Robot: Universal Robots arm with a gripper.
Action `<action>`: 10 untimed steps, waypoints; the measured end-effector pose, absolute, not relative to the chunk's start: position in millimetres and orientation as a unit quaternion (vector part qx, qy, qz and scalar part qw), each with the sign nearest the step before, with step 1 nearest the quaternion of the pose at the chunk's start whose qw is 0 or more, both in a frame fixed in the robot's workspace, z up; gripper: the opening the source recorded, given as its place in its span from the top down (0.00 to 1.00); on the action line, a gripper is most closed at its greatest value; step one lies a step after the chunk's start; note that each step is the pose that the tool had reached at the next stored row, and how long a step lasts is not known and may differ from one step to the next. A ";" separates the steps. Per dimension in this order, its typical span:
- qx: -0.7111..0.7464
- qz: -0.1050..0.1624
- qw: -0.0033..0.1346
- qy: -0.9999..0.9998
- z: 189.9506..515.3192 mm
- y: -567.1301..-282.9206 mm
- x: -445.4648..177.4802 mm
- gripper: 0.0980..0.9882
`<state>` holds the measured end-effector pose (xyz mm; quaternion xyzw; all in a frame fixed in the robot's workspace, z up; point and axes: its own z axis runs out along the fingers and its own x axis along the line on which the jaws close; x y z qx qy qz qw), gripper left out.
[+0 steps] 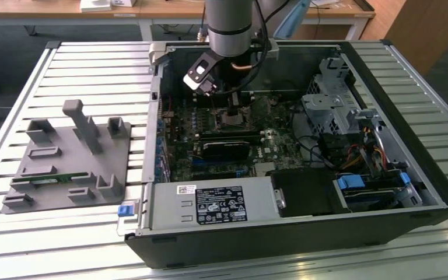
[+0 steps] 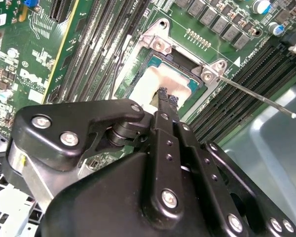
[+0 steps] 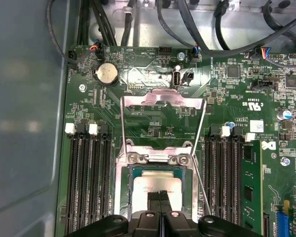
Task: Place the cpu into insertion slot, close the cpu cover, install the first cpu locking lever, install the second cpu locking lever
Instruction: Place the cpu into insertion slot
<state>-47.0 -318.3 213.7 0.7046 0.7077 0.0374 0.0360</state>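
1. The cpu (image 3: 143, 183) lies flat in the insertion slot (image 3: 120, 192), directly under the tool (image 2: 166, 97).
2. Tool state: both fingers are pressed together with no gap and grip nothing. The tips sit at the chip's metal top, near its middle. Whether they touch it or hover just clear cannot be told.
3. Around the chip, the slot's silver rim frames it on every visible side. The cpu cover (image 3: 163, 96) appears swung up off the chip, with the motherboard (image 3: 84, 111) showing through its window.
4. One locking lever (image 2: 256, 97) juts free of the slot, unlatched.
5. The memory slots (image 3: 86, 182) run along both sides of the slot.
6. Further out, in the exterior view, the open computer case (image 1: 286, 239) rests on the slatted desk (image 1: 91, 64). A grey fixture (image 1: 68, 157) stands on the exterior view's left.
7. Handling, as a judgement: the chip is probably light, thin and rigid. Its smooth top offers little grip and its underside is likely delicate. Take hold at two opposite edges and keep it level.
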 end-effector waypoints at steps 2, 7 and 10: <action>0.705 0.037 0.036 0.707 215.0 -318.3 -47.0 0.99; 0.706 0.037 0.036 0.707 217.3 -318.3 -46.9 0.99; 0.707 0.037 0.036 0.706 219.3 -318.3 -46.9 0.99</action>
